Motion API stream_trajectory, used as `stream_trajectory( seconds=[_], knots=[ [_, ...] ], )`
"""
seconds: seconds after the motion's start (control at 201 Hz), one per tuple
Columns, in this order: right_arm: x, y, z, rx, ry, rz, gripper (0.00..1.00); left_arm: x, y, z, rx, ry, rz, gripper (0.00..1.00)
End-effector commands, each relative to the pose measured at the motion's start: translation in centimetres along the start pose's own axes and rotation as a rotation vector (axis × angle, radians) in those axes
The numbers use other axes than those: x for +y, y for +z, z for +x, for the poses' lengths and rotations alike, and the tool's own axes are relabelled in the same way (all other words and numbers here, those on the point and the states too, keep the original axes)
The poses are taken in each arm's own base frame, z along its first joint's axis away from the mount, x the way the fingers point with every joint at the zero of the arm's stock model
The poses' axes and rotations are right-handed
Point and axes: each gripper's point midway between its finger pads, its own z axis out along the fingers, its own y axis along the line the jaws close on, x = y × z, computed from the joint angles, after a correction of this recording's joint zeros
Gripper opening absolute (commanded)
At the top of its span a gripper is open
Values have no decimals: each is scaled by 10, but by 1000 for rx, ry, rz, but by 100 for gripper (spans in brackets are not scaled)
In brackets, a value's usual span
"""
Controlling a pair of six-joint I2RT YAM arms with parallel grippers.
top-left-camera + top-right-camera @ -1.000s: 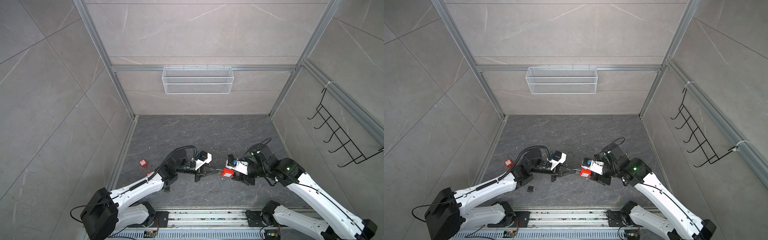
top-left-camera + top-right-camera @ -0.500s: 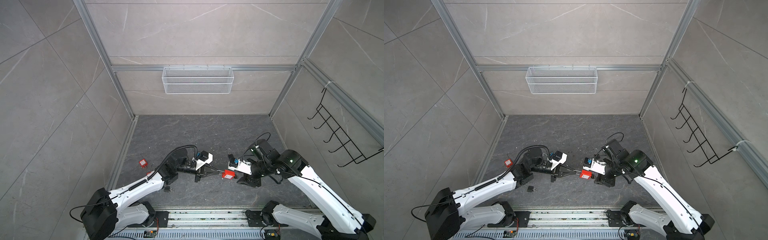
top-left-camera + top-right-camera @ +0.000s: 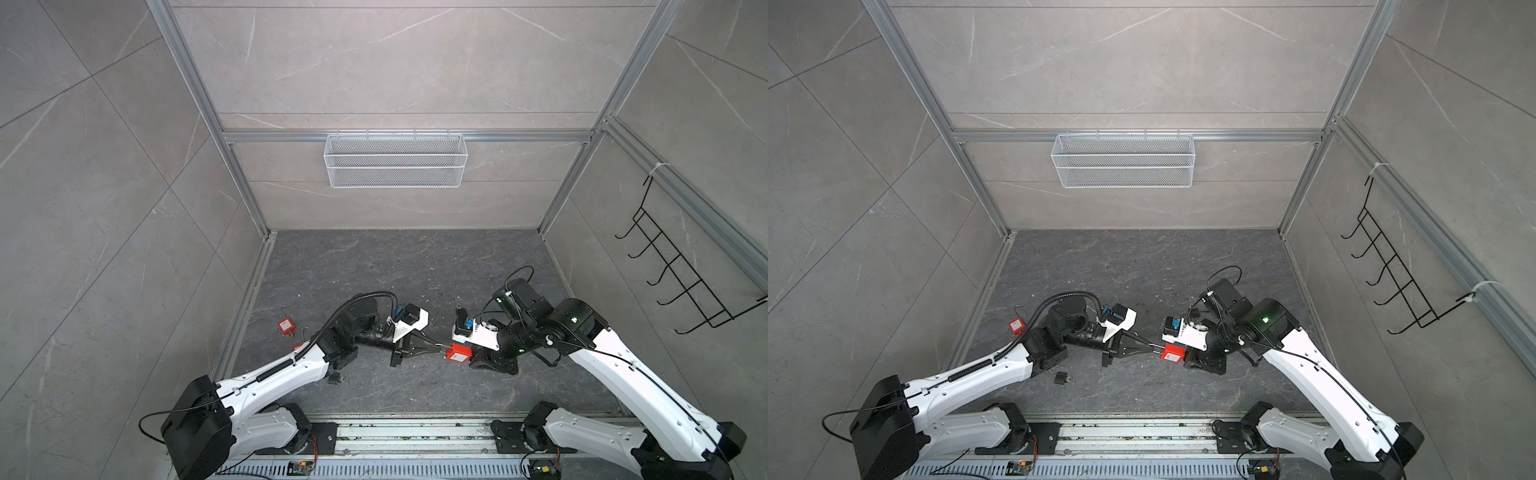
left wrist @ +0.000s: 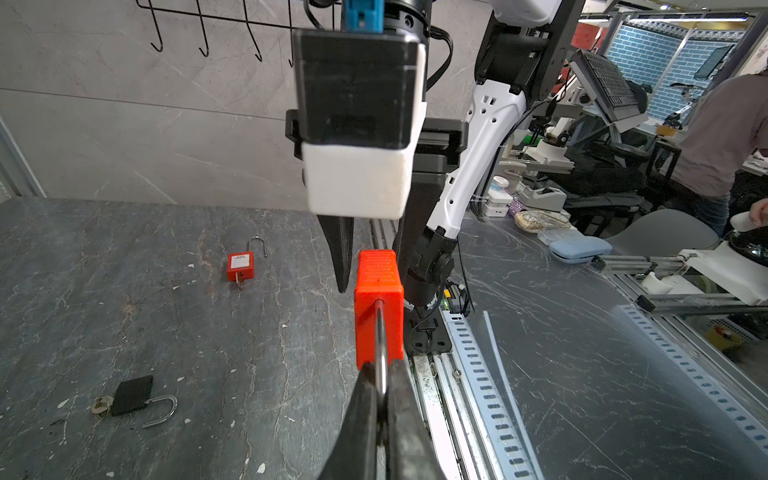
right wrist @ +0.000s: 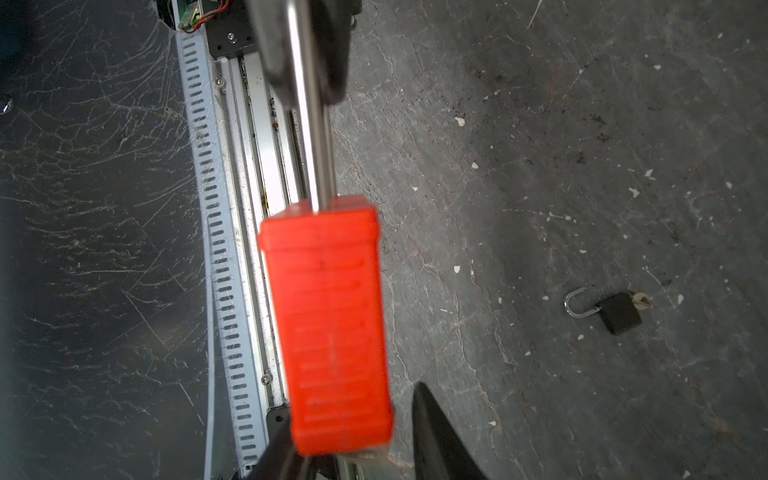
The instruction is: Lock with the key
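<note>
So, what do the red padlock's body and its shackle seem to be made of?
The red padlock body is probably moulded plastic, matte, with fine ribs across its face. The shackle looks like bare steel: smooth, with a bright glint along it.

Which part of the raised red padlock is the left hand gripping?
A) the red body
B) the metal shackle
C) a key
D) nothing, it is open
B: in the left wrist view the left hand is shut on the shackle, and the red body sticks out beyond its fingers.
</note>
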Motion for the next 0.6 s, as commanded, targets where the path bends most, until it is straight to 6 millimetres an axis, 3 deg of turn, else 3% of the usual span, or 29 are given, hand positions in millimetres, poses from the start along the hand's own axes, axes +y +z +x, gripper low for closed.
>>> stream_trajectory(
  seconds=[0.0, 0.234, 0.339, 0.373, 0.468, 0.592],
  knots=[
    [-4, -1, -9, -81, -34, 42, 34, -7, 0, -32, -60, 100, 30, 0],
    [-15, -2, -11, -144, -70, 144, 24, -5, 2, -32, -65, 86, 24, 0],
    [-21, -4, -13, -168, -86, 197, 25, -3, 3, -30, -62, 78, 24, 0],
    [-22, -5, -14, -176, -95, 213, 28, -3, 3, -30, -62, 80, 22, 0],
    [-14, -11, -10, -168, -124, 196, 48, -3, 3, -29, -58, 83, 20, 0],
    [5, -19, 1, -84, -63, 93, 52, -6, 2, -28, -41, 94, 28, 0]
  ],
)
